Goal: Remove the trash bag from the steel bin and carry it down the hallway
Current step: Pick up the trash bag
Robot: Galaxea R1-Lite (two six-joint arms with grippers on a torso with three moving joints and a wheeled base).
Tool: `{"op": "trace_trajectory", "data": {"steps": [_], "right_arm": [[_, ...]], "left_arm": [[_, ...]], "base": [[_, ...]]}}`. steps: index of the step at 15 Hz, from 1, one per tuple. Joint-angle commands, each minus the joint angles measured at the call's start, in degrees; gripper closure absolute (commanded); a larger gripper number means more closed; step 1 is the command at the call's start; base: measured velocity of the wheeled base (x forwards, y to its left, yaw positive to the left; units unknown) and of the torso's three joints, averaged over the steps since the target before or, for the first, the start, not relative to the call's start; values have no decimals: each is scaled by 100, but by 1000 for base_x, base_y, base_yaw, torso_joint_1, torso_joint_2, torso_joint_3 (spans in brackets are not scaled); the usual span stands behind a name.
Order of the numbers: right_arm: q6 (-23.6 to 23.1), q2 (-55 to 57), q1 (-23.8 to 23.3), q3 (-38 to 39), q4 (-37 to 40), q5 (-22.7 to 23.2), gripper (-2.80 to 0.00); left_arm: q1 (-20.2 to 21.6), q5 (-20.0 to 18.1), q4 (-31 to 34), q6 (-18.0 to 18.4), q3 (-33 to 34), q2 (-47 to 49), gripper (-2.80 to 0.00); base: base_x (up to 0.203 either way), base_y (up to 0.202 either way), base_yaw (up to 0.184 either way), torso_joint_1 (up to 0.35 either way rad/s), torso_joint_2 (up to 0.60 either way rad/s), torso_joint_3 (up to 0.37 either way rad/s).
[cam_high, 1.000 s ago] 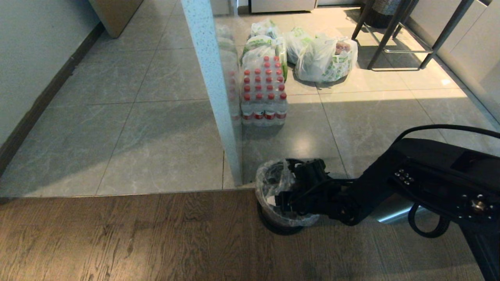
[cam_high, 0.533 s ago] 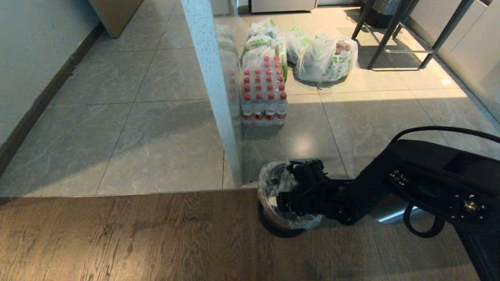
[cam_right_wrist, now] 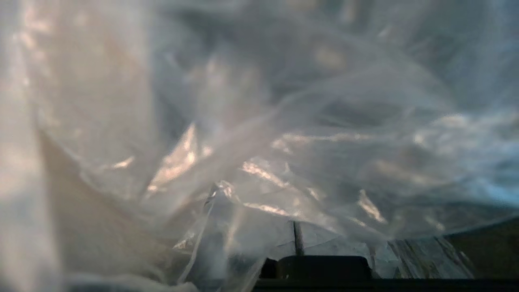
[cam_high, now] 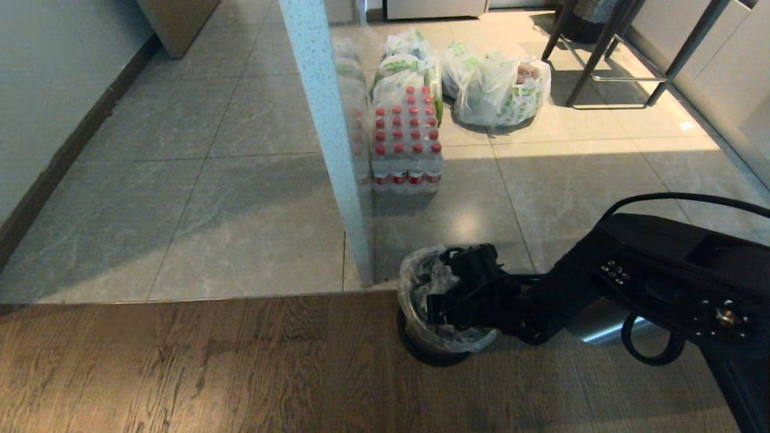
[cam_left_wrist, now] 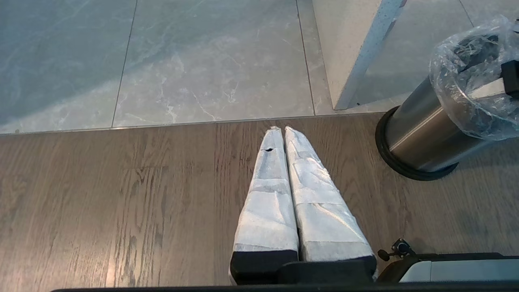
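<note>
Trash bag (cam_high: 421, 282): clear liner, seated in the steel bin (cam_left_wrist: 421, 134), rim folded over its top. Bin stands on wood floor (cam_high: 210, 361) at the tile edge, beside a pillar (cam_high: 328, 138). Right pincer (cam_high: 439, 300): reaching into the bin mouth, pressed together on bag film. Left pincer (cam_left_wrist: 282, 134): pressed together, empty, above the wood floor, apart from the bin.

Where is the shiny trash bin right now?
In the head view the steel bin stands low and right of middle, on the wood floor just past the white pillar, with the right gripper reaching into its clear bag.
</note>
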Motion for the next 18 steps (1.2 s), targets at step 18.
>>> {"op": "trace_trajectory", "data": {"steps": [18], "right_arm": [[-76,-3810,-134,1520,933,11,0]], "left_arm": [[1,3,-1,-4,1,2,0]], "base": [[0,0,0,0,0,0]]}}
